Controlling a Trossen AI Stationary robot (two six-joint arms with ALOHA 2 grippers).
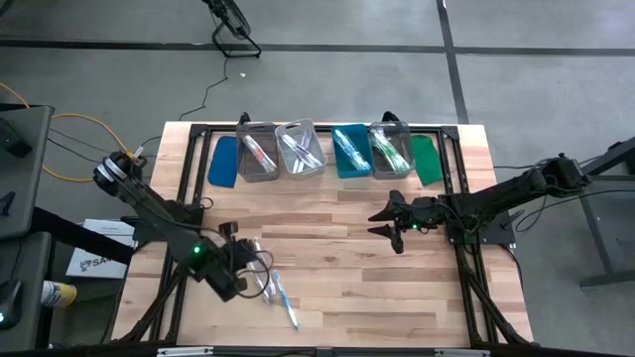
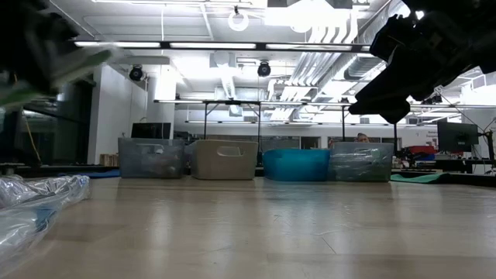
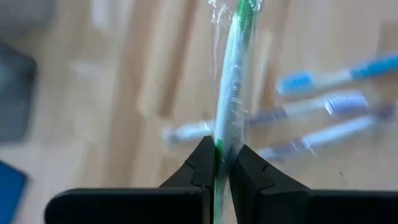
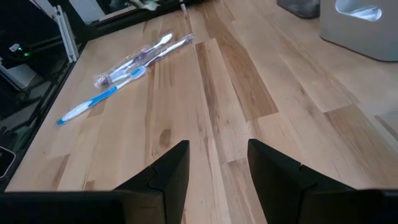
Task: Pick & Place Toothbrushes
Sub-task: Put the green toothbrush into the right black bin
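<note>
One green-and-white wrapped toothbrush [image 3: 233, 81] sits pinched in the left gripper [image 3: 219, 163].
It hangs above loose toothbrushes [image 1: 273, 280] on the pale wooden table [image 1: 337, 283]; the right gripper [image 4: 217, 165] hovers, fingers parted and empty.

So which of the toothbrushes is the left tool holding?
The green-accented toothbrush in clear wrap, pinched in the left tool; the blue and pale ones lie loose on the wooden table.

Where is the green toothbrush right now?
The green toothbrush is pinched in the left gripper, lifted above the loose toothbrushes on the table's front-left part.
</note>
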